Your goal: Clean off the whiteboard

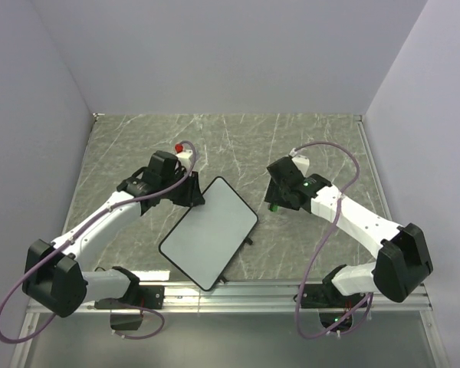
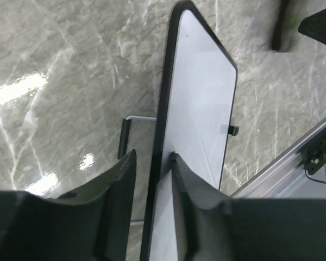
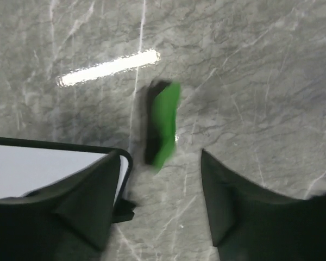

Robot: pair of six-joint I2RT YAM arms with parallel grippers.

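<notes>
The whiteboard [image 1: 208,234] lies at an angle in the middle of the table, its white face up inside a thin black rim. My left gripper [image 1: 193,198] is at its far left edge. In the left wrist view the jaws [image 2: 152,163] stand narrowly about the rim [image 2: 162,125], with one finger on the white face [image 2: 198,109] and the other outside the rim. The small green eraser [image 1: 274,207] is falling to the table right of the board. My right gripper [image 1: 280,201] hovers over it, open and empty. In the right wrist view the blurred eraser [image 3: 165,122] is just ahead of the fingertips [image 3: 160,154], beside the board's corner [image 3: 54,163].
A small red object [image 1: 179,146] lies on the marble table behind the left gripper. An aluminium rail [image 1: 253,293] runs along the near edge. Walls close the table on the left, back and right. A board foot [image 2: 233,130] sticks out on the board's right side.
</notes>
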